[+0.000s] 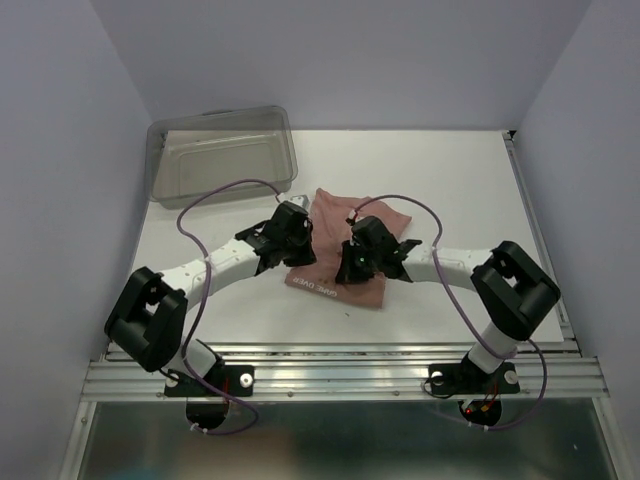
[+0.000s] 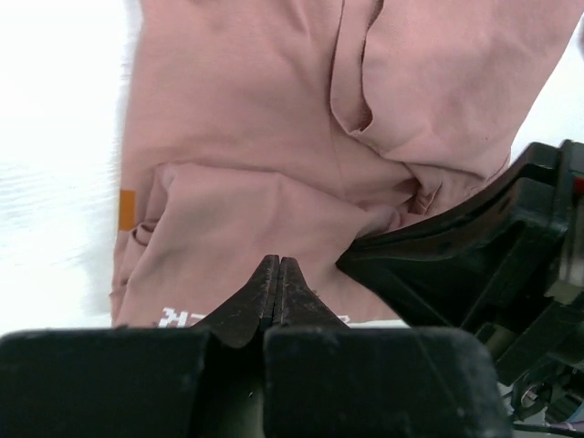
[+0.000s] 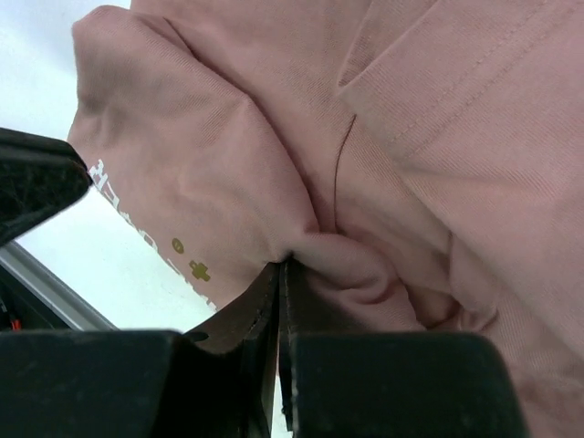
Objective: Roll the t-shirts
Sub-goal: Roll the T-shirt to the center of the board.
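The dusty-pink t-shirt [image 1: 385, 215] lies folded and bunched at the table's middle, with white lettering near its front edge. My left gripper [image 1: 297, 255] is at its left side. In the left wrist view its jaws [image 2: 279, 261] are shut, tips above the fabric [image 2: 255, 119], with no cloth visible between them. My right gripper [image 1: 352, 268] is over the shirt's front right part. In the right wrist view its jaws [image 3: 283, 265] are shut on a puckered fold of the shirt [image 3: 274, 119], next to small gold print marks [image 3: 199, 271].
A clear plastic bin [image 1: 222, 155] stands at the back left of the white table [image 1: 460, 190]. The two grippers are close together over the shirt; the right one shows as a black shape in the left wrist view [image 2: 474, 255]. A metal rail [image 1: 340, 365] runs along the front edge.
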`<state>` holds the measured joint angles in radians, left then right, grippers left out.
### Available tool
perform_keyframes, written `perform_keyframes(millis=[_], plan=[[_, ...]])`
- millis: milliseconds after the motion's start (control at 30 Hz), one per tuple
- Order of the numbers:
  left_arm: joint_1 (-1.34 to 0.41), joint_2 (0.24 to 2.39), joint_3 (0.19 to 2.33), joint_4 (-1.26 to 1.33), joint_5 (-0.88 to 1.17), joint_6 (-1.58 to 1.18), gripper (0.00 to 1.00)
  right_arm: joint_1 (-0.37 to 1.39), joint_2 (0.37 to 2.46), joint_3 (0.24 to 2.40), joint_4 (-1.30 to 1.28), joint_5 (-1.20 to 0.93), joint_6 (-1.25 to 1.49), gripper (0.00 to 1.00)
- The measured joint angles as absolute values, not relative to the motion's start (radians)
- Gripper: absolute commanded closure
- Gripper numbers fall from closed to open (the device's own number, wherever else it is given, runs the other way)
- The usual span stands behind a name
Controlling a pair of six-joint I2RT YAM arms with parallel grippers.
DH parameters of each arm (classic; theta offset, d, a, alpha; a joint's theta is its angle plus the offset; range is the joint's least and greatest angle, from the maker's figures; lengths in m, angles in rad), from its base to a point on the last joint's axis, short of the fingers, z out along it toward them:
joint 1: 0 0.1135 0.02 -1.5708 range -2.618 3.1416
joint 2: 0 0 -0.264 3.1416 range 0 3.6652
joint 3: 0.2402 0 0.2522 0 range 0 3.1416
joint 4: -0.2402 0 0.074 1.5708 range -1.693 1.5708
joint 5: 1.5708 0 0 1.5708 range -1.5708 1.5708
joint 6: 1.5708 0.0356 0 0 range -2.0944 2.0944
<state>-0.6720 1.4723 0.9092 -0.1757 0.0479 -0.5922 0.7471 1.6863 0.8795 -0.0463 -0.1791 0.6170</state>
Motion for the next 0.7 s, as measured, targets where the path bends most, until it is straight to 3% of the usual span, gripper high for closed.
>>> perform_keyframes(millis=[100,133,267,400,500,700], plan=[[-0.651,1.427,0.882,-0.178,0.049,-0.595,1.00,0.749,1.644,0.879,-0.083,-0.145,0.602,0.81],[-0.640,1.398,0.863,-0.176,0.049,-0.596,0.99,0.749,1.592,0.876,-0.117,-0.115,0.597,0.73],[-0.600,1.321,0.819,-0.184,0.048,-0.601,0.83,0.749,1.364,0.853,-0.184,0.001,0.588,0.59],[-0.572,1.300,0.779,-0.178,0.050,-0.606,0.56,0.747,1.182,0.813,-0.217,0.072,0.613,0.41],[-0.566,1.301,0.739,-0.178,0.053,-0.611,0.50,0.746,1.093,0.719,-0.247,0.079,0.670,0.37],[-0.549,1.304,0.677,-0.166,0.056,-0.636,0.50,0.744,0.995,0.507,-0.315,0.028,0.833,0.36]])
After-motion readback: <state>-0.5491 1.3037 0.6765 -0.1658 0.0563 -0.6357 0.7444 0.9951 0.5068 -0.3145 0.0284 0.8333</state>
